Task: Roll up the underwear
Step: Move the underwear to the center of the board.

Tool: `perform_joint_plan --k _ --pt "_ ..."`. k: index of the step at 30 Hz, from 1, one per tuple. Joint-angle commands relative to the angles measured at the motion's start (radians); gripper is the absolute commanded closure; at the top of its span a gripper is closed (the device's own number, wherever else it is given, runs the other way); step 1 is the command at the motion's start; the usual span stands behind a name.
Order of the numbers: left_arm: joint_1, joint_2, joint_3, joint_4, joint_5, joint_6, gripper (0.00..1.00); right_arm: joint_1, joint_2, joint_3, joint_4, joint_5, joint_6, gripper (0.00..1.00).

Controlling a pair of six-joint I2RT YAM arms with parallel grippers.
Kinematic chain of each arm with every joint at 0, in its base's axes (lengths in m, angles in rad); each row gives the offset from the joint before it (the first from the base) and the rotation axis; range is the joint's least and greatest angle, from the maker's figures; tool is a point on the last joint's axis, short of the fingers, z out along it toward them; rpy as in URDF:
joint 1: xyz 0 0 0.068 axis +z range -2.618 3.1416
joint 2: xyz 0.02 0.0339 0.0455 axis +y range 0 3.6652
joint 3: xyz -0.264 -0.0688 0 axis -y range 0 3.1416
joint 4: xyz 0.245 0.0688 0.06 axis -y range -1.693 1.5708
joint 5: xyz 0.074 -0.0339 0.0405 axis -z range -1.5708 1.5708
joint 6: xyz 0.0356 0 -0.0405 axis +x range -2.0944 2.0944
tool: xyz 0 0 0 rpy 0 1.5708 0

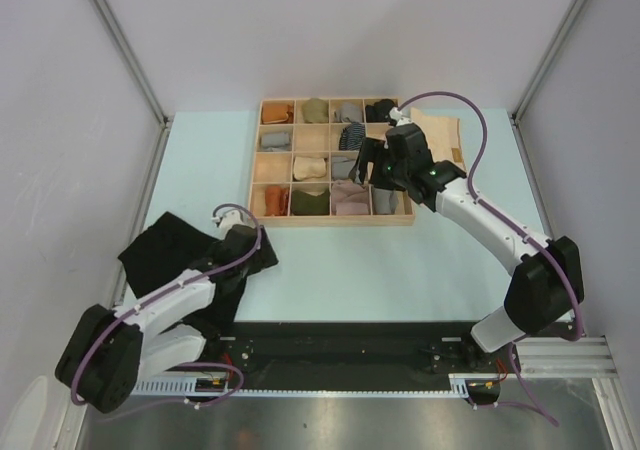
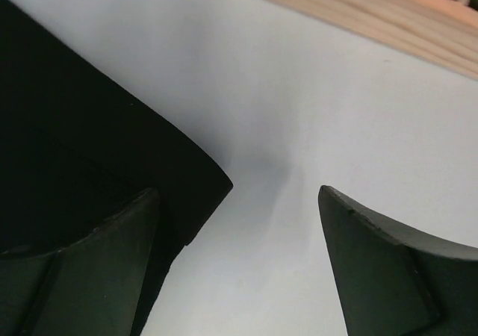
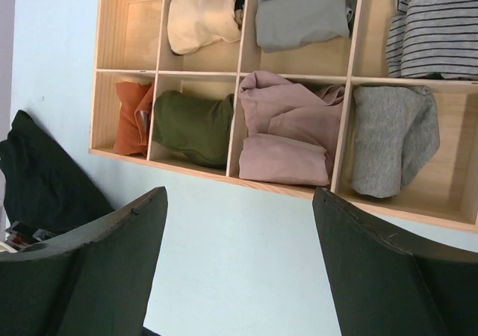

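Both sets of jaws stand wide apart and hold nothing. The left gripper (image 2: 239,194) is low over the table (image 1: 340,270), with bare surface between its fingers and a corner of the black underwear (image 1: 165,250) lying against one of them. The right gripper (image 3: 239,194) hangs above the near edge of the tray (image 1: 333,221), clear of its contents. The table is pale blue. The tray is a wooden grid of cells at far centre. The black underwear is spread on the table at near left, partly under the left arm and well apart from the tray. It looks loosely flattened rather than rolled, so the roll appears not yet begun. A cream cloth (image 1: 445,128) lies flat just right of the tray at the far side, partly hidden by the right arm; whether it carries a label cannot be told. A rust-orange piece (image 3: 133,118) sits bunched in the near left cell of the tray. Most other cells hold small bundles, among them an olive bundle (image 3: 193,127), a pink one (image 3: 287,138) and a grey one (image 3: 392,138). Handling, as a judgement: the black underwear is light, limp and without stiffness. It will drape, bunch and probably slide on the smooth table if it is pushed instead of pinched. Take hold at the exposed corner or hem beside the left fingers, gripping the full thickness of the fabric.
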Motion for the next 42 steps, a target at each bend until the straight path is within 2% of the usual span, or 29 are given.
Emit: perform_joint_plan --k 1,3,8,10,13,18,20,23,24,27,32,38,42 --pt "-0.123 0.134 -0.006 0.189 0.136 -0.088 0.09 -0.007 -0.047 -0.007 -0.007 -0.013 -0.022 0.17" --pt "-0.201 0.19 0.036 0.256 0.134 -0.095 0.08 -0.01 -0.053 -0.008 -0.02 -0.013 -0.028 0.17" --pt "-0.347 0.463 0.24 0.371 0.194 -0.094 0.07 -0.044 -0.079 -0.008 -0.058 -0.017 -0.046 0.17" --pt "-0.417 0.576 0.361 0.376 0.213 -0.066 0.07 -0.067 -0.099 -0.008 -0.073 -0.022 -0.056 0.17" --pt "-0.48 0.631 0.486 0.348 0.222 -0.045 0.06 -0.111 -0.125 -0.01 -0.115 -0.071 -0.079 0.18" --pt "-0.508 0.564 0.521 0.307 0.21 -0.023 0.06 -0.134 -0.157 -0.027 -0.176 -0.066 -0.126 0.2" --pt "-0.522 0.525 0.505 0.257 0.176 0.01 0.06 -0.133 -0.151 -0.046 -0.171 -0.101 -0.129 0.24" --pt "-0.582 0.45 0.476 0.174 0.119 0.029 0.07 -0.125 -0.129 -0.099 -0.153 -0.149 -0.125 0.35" --pt "-0.597 0.438 0.469 0.154 0.102 0.029 0.08 -0.122 -0.116 -0.131 -0.145 -0.158 -0.122 0.41" --pt "-0.667 0.422 0.47 0.077 0.026 0.02 0.14 -0.099 -0.091 -0.187 -0.103 -0.213 -0.102 0.48" --pt "-0.767 0.464 0.467 -0.007 -0.071 -0.055 0.19 -0.009 -0.044 -0.301 0.003 -0.319 -0.037 0.52" --pt "-0.774 0.473 0.449 0.003 -0.09 -0.097 0.22 0.051 0.068 -0.344 0.124 -0.312 0.013 0.55" --pt "-0.78 0.477 0.459 0.002 -0.079 -0.1 0.25 0.068 0.131 -0.346 0.143 -0.3 0.024 0.58"
